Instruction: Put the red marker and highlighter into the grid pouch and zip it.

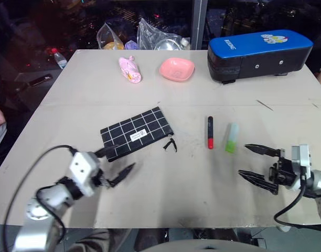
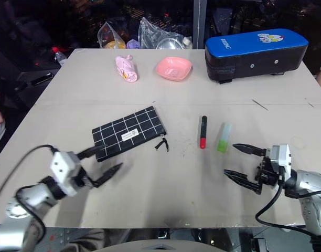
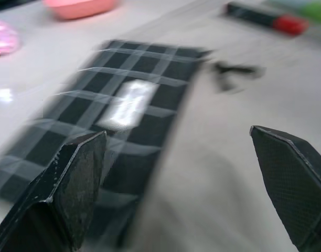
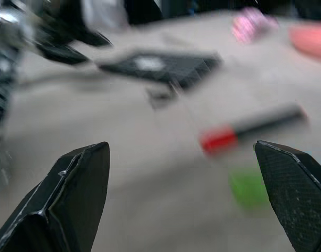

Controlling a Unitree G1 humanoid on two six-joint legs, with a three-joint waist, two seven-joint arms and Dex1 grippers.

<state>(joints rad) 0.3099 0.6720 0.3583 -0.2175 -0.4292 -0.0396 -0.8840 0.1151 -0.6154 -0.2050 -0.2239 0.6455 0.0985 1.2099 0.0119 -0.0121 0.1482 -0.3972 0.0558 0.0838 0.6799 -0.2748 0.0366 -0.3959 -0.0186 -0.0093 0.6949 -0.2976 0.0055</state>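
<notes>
Pouch (image 1: 137, 134) lies flat left of centre on the table (image 1: 176, 189), the spread, empty left gripper (image 1: 114, 167) at its near corner; whether its zip is open is hard to tell. Red marker (image 1: 210, 132) and highlighter (image 1: 232, 138) lie side by side further right, not yet picked up, with the right gripper (image 1: 250, 161) open and empty just beside them, so every step remains.

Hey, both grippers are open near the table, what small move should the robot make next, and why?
Probably bring the right gripper forward over the red marker and close on it. Both the marker and the highlighter lie loose on the table, outside the grid pouch. The left gripper, open too, sits by the pouch's near end.
</notes>
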